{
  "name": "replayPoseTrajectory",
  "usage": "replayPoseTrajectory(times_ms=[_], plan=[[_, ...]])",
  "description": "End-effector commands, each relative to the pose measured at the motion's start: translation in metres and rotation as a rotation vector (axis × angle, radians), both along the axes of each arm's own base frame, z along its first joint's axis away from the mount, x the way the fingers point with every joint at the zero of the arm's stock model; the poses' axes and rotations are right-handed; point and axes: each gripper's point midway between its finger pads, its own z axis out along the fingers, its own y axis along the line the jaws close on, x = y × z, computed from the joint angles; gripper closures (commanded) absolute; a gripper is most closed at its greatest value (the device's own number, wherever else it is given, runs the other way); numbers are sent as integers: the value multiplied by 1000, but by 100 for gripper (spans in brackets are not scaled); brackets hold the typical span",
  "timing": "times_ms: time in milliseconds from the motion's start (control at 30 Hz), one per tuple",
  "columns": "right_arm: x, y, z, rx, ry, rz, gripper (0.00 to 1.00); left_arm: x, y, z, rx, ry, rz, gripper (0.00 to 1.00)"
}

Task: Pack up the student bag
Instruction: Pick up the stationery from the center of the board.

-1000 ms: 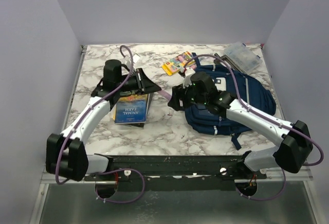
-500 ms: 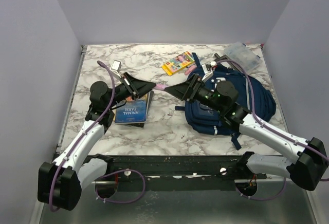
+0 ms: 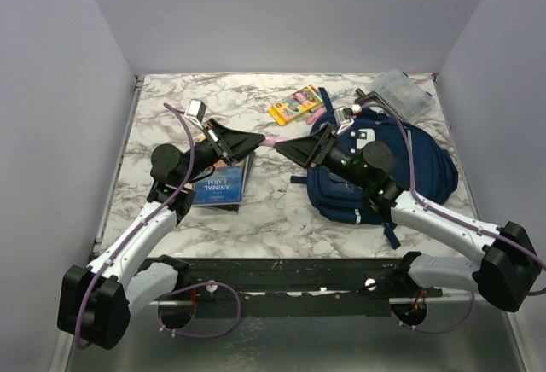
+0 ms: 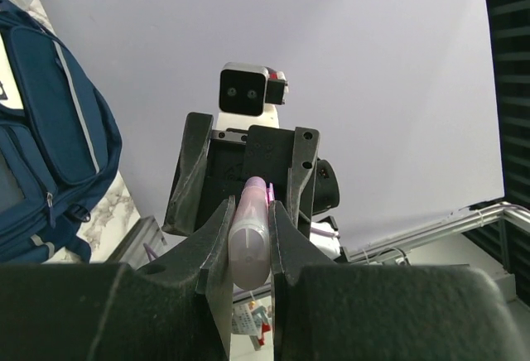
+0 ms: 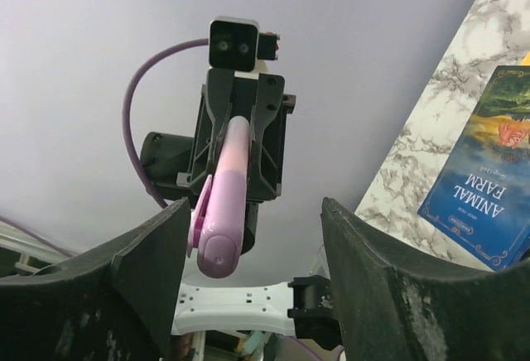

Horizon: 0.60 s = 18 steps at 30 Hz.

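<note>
When you look down from the top camera, your left arm and right arm reach out from the near edge and meet tip to tip above the middle of the marble table. Your left gripper is squeezed tight on a pink pen, which points at your right gripper. From up there the pen is just a little pink bit. The left wrist camera shows it better: both fingers press on its sides, and its far end lines up with the gap in the right gripper. The right wrist camera shows what the others hide: your right fingers are spread wide, with room on each side of the pen, and they hold nothing.

Close to you, there is open marble between the arms. A little farther, a blue book lies on the table under your left gripper. Past the grippers, a yellow crayon box sits near the far edge, and a clear plastic case sits in the far right corner. Walls stand on the left, right and far sides.

The student bag lies flat on the right half of the table, under the right arm. It is dark blue with thin grey stripes, and one dark strap trails toward the near edge.
</note>
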Motion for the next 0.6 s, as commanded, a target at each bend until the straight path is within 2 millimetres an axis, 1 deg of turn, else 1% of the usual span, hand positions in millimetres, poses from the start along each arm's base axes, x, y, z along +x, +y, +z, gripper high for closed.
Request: replayPoseTrajectory(times_ms=[0, 100, 167, 233, 333, 367, 433, 500, 533, 567], plan=[[4, -12, 19, 66, -29, -67, 38, -1, -2, 10, -39, -42, 26, 100], [6, -14, 23, 81, -30, -79, 50, -1, -6, 9, -36, -36, 14, 100], [7, -16, 24, 90, -28, -92, 55, -2, -10, 7, -33, -34, 6, 100], [8, -15, 25, 84, -37, -92, 63, -2, -13, 6, -30, -34, 1, 100], [8, -12, 25, 49, -63, -86, 80, -3, -19, 2, -19, -33, -11, 100], [10, -13, 22, 25, -63, -98, 88, -3, -22, 0, -14, -30, -16, 100], [15, -19, 15, -28, -55, -150, 99, -3, -25, -7, 2, -30, -22, 100], [19, -31, 6, -95, -40, -214, 99, -3, -27, -18, 25, -31, -15, 100], [22, -38, -2, -141, -25, -255, 99, -2, -27, -26, 36, -19, -12, 93], [24, -49, -5, -170, -20, -307, 99, 0, -27, -32, 46, -9, -7, 81]])
